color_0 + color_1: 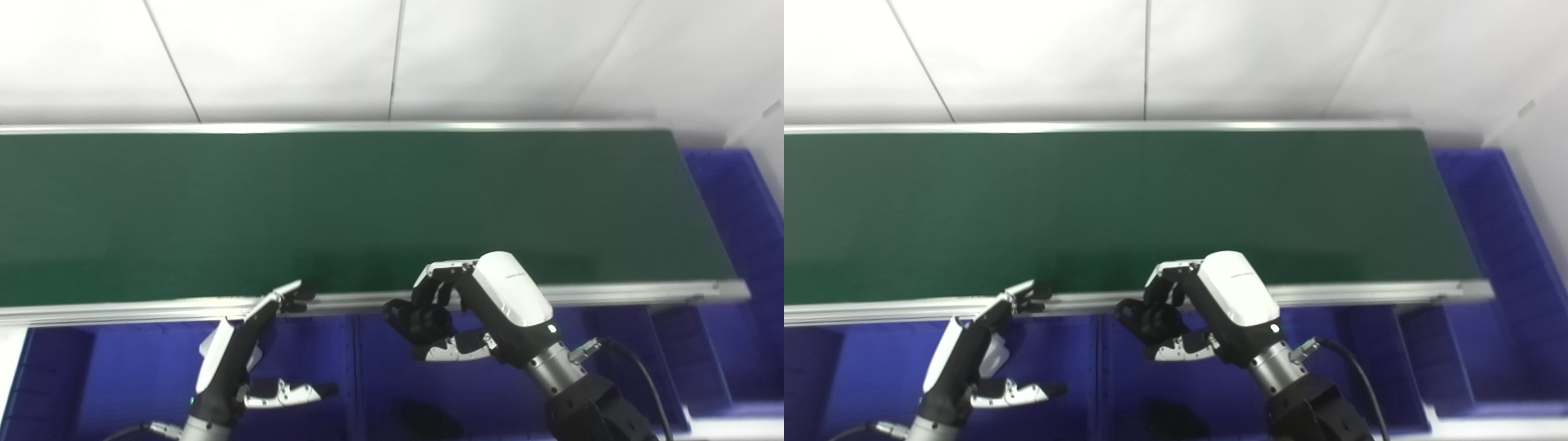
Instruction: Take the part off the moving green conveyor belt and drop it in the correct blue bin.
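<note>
The green conveyor belt [343, 208] runs across the view with nothing on it. My right hand [465, 309] is shut on a black part [416, 318], held just in front of the belt's near rail and above the middle blue bin [373, 373]. It also shows in the right eye view [1151, 318]. My left hand [245, 355] is open and empty, fingers spread, over the right part of the left bin [122, 373], fingertips near the rail.
A dark shape [425, 419] lies on the middle bin's floor below my right hand. More blue bins sit to the right [618, 343] and past the belt's right end [741, 208]. The belt's metal rail [612, 291] borders the bins.
</note>
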